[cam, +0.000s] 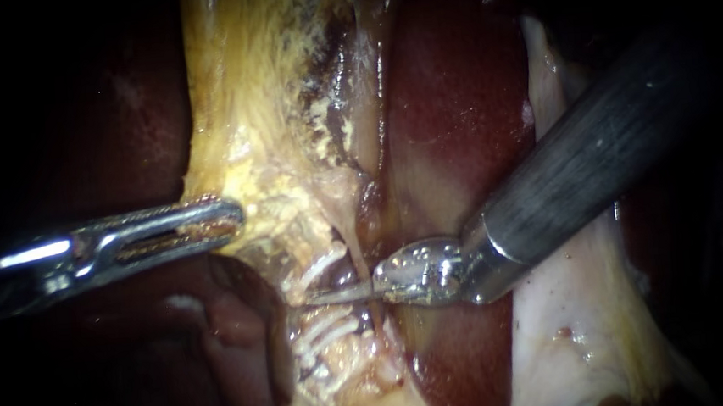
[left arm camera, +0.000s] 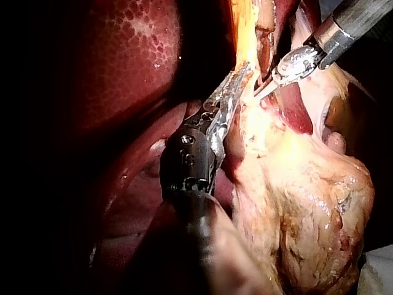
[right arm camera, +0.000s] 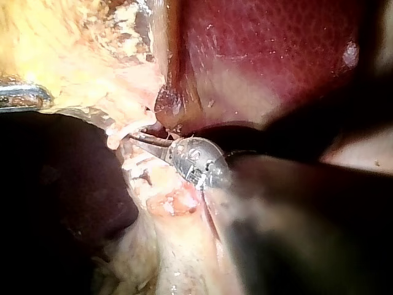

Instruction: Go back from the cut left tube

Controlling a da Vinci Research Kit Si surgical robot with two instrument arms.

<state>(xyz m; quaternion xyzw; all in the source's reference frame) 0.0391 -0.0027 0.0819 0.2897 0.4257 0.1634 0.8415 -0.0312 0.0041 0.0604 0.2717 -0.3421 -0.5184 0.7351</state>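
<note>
backdrop: dark red liver (cam: 456,103), yellow fatty tissue (cam: 244,109) beside it
clipped tube (cam: 333,337): runs top to bottom in the endoscope view, parted between white clips (cam: 319,270)
right instrument (cam: 342,293): blades together, empty, tip in the gap between the tube ends
left instrument (cam: 210,225): jaws clenched on the fatty tissue, apart from the tube
way out: likely back along the right shaft, crosswise to the tube
writing: none legible

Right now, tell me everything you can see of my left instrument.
My left instrument enters from the left: dark shaft, black wrist joint, then two long, shiny, slotted metal jaws. They lie almost level, shut on the edge of the yellowish fatty tissue, just left of the white clips.
</note>
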